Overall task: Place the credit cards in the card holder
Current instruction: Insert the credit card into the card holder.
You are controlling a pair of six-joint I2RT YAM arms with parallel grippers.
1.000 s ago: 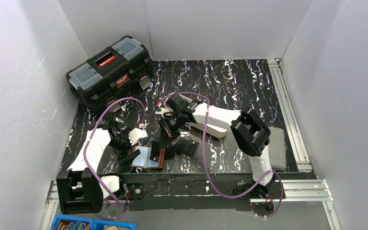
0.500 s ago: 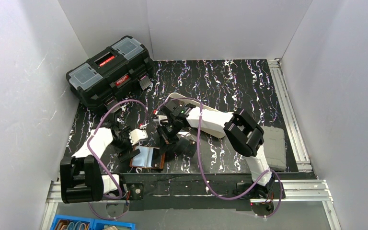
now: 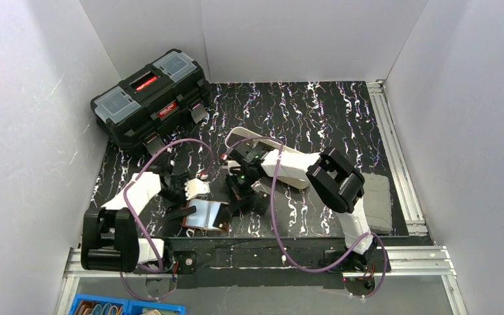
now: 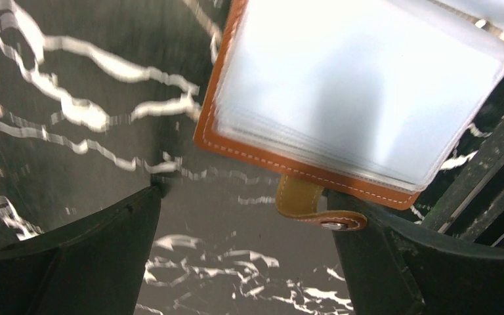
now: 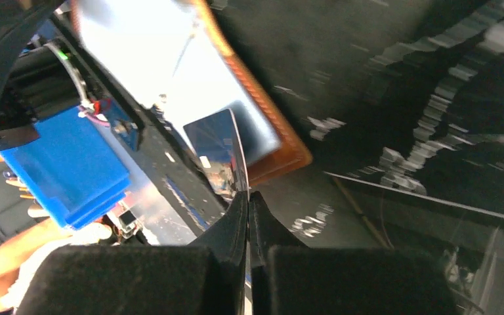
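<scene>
Pinching a card [image 5: 220,154] at the edge of the open holder [image 3: 205,216].

Grips the thin dark card edge-on in the right pincer [image 5: 248,197], fingers pressed tight on its lower end, right by the holder's brown border; cannot tell whether card and holder touch. Shows the holder lying flat and open on the counter [image 3: 341,118], clear sleeves upward, snap strap [image 4: 308,207] sticking out from one short side. Holds the left pincer [image 4: 246,197] spread wide and empty, low over the counter just beside that strap side, one finger close by the snap. Places the toolbox [image 3: 151,95] well behind the holder, to its left.
</scene>
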